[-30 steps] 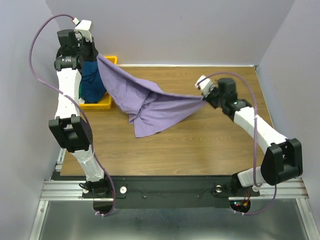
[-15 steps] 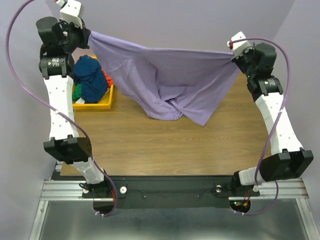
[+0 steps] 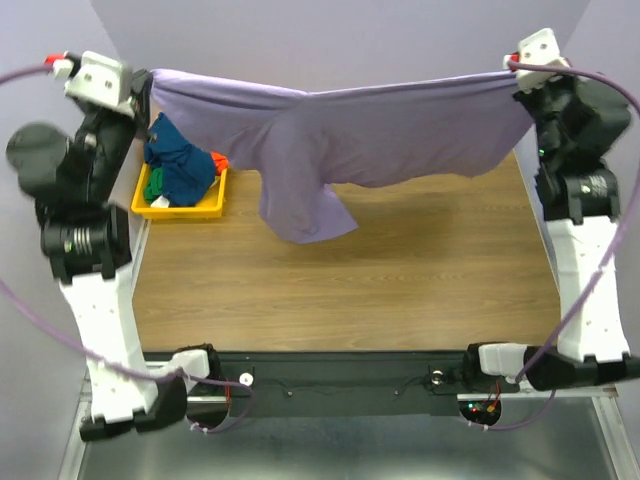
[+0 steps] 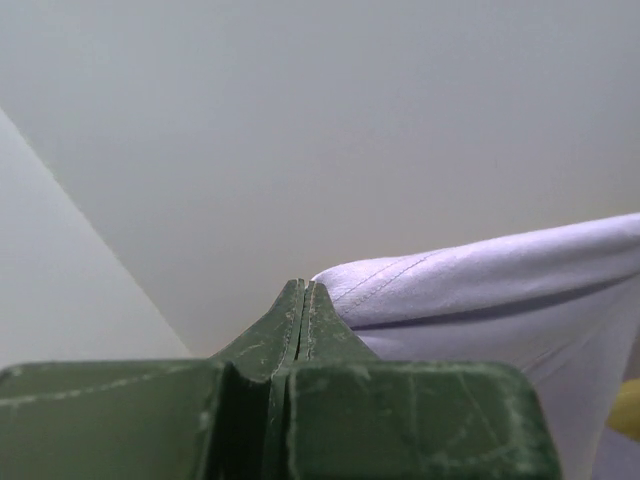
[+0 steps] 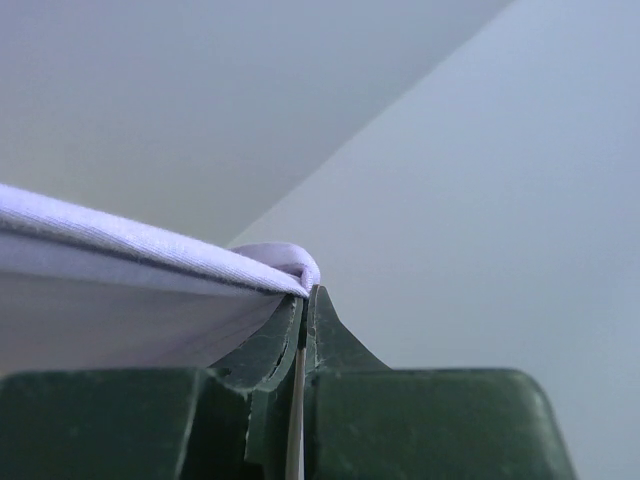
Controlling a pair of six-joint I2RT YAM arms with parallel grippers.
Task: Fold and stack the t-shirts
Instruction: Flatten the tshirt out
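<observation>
1. Starting with the biggest thing: the wooden table (image 3: 400, 290) fills most of the overhead view.
2. Purple t-shirt (image 3: 350, 140) is next. It's up in the air, stretched sideways along the far side of the table like washing on a line. The top edge runs nearly taut from corner to corner, the body sags below it, and one loose flap droops lowest just right of the bin.
3. Left arm (image 3: 95, 290) and right arm (image 3: 585, 280) are both raised high, one at each side of the table.
4. Yellow bin (image 3: 185, 208) sits at the far left corner of the table.
5. Navy shirt (image 3: 180, 160) is heaped on top in the bin, all bunched up.
6. Green shirt (image 3: 153, 188) peeks out under the navy one on the left, and an orange-red shirt (image 3: 218, 160) shows at the right edge of the pile.
7. Left gripper (image 4: 304, 290) is pinched tight on the purple t-shirt's left corner, with a stitched hem coming out beside the tips.
8. Right gripper (image 5: 305, 295) is likewise clamped on the opposite corner, the fabric folded over right at its tips.
</observation>
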